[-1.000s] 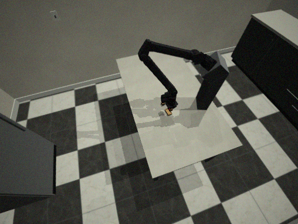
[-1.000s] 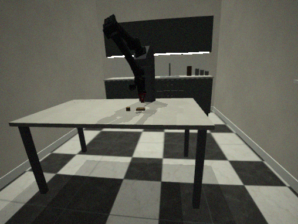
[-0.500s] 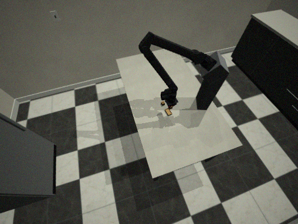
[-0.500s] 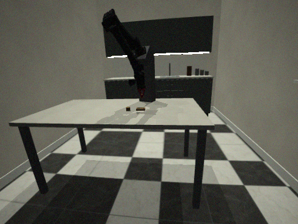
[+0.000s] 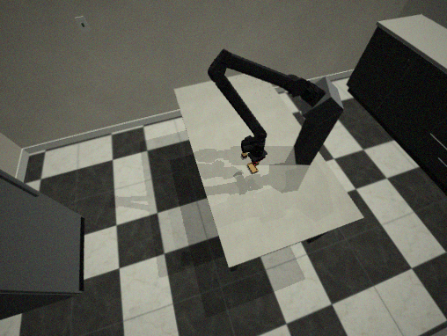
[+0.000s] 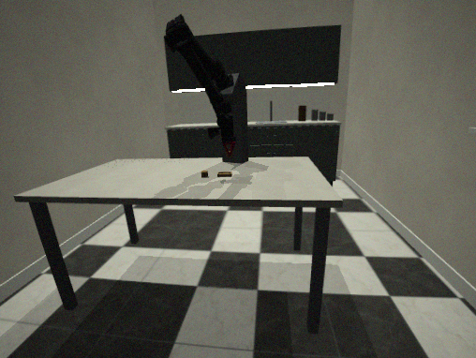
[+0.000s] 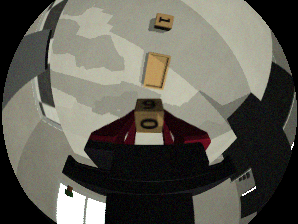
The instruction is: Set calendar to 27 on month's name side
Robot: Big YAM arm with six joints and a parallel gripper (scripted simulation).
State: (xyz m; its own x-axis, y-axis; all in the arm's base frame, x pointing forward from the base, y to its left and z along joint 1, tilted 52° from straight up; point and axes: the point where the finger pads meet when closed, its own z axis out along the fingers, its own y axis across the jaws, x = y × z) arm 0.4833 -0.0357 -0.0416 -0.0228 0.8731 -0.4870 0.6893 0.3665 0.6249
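My gripper (image 7: 149,113) has red fingers and is shut on a small wooden cube (image 7: 149,117). The cube's face towards the wrist camera reads 0. I hold it above the table, just short of the tray. The tray (image 7: 156,70) is a flat tan rectangle lying on the table with nothing in it. It also shows in the top and exterior views (image 5: 252,167) (image 6: 224,174). The second cube (image 7: 161,23) stands on the table beyond the tray, apart from it, with a 1 on top. It shows in the top and exterior views (image 5: 244,155) (image 6: 204,173) too. In the exterior view my gripper (image 6: 229,149) hangs above the tray.
The arm's dark base block (image 5: 318,127) stands on the table to the right of the tray. The pale table (image 5: 264,176) has edges on all sides. Dark cabinets (image 5: 405,88) stand off the table at the right.
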